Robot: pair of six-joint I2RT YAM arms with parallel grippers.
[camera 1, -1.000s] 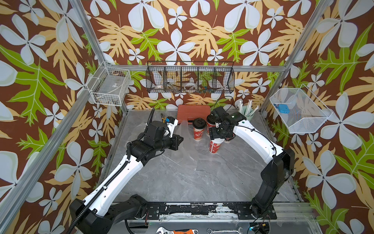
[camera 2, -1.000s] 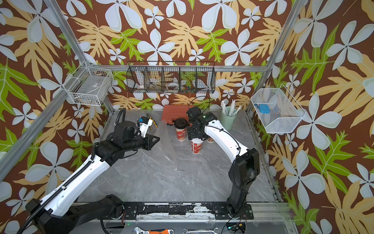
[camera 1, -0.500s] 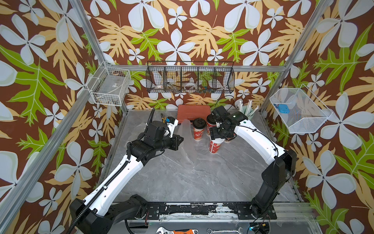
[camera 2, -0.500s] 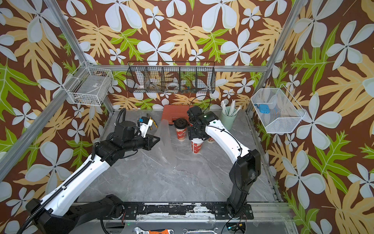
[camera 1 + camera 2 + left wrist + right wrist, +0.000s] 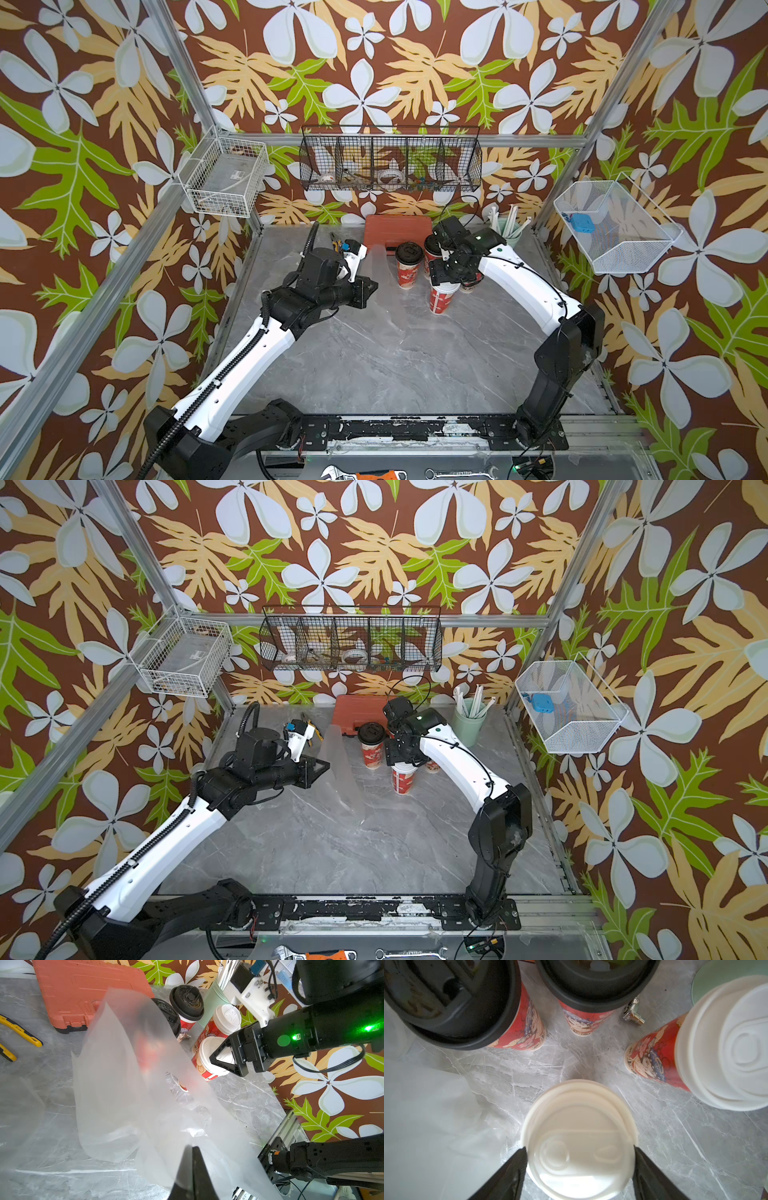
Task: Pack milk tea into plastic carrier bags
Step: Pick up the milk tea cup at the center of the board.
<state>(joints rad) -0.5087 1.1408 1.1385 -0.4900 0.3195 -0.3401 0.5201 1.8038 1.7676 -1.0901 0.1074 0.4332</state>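
Observation:
Several red milk tea cups stand in a cluster at the back of the table. My right gripper [image 5: 444,282] [image 5: 580,1148] reaches down over the nearest white-lidded cup [image 5: 440,300] [image 5: 402,781], and its fingers lie against both sides of the lid [image 5: 579,1147]. That cup stands upright on the table. Two black-lidded cups [image 5: 452,1001] [image 5: 596,980] and another white-lidded cup [image 5: 726,1047] stand just behind it. My left gripper [image 5: 375,286] [image 5: 192,1147] is shut on the edge of a transparent plastic carrier bag [image 5: 345,771] [image 5: 124,1084], which hangs upright to the left of the cups.
A red tool case [image 5: 397,230] lies at the back wall. A mint-green cup of straws [image 5: 509,228] stands right of it. Yellow-handled pliers [image 5: 20,1032] lie at the back left. A small metal fitting [image 5: 632,1013] lies among the cups. Wire baskets [image 5: 390,166] hang on the walls.
The right gripper's fingers have come closer together around the white lid. Both arms and the hanging bag have hardly moved.

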